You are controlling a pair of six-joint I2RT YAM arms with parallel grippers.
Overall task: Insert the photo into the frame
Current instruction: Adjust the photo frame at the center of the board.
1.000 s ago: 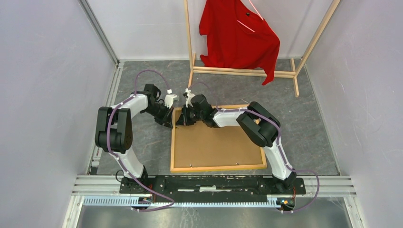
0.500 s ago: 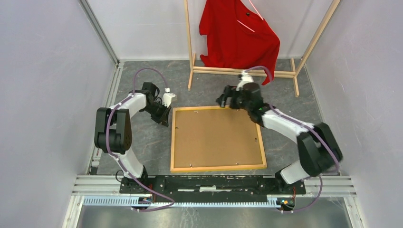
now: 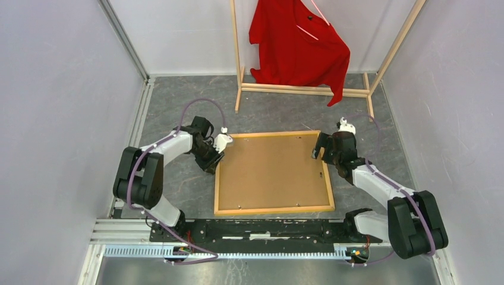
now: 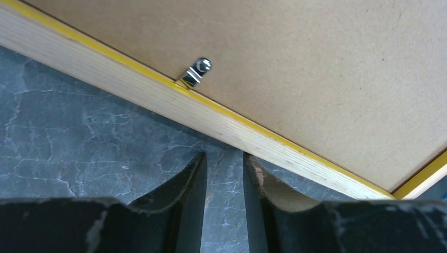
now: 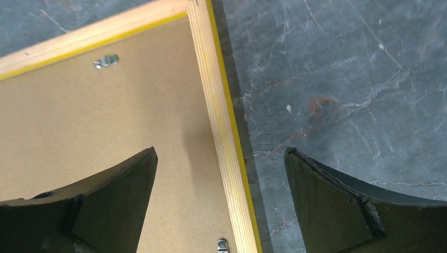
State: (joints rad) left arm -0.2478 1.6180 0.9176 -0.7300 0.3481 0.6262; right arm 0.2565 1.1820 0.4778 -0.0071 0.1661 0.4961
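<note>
Currently the frame lies face down with its backing board up; I cannot see the photo in any view. Right gripper looks better placed: its jaws gape wide and empty, straddling the right rail, which runs lengthwise beneath them. Left gripper is narrowly parted and holds nothing, the left rail just ahead of its tips.

The right claw has left the far-left corner of the frame for its right edge, opening wide.
</note>
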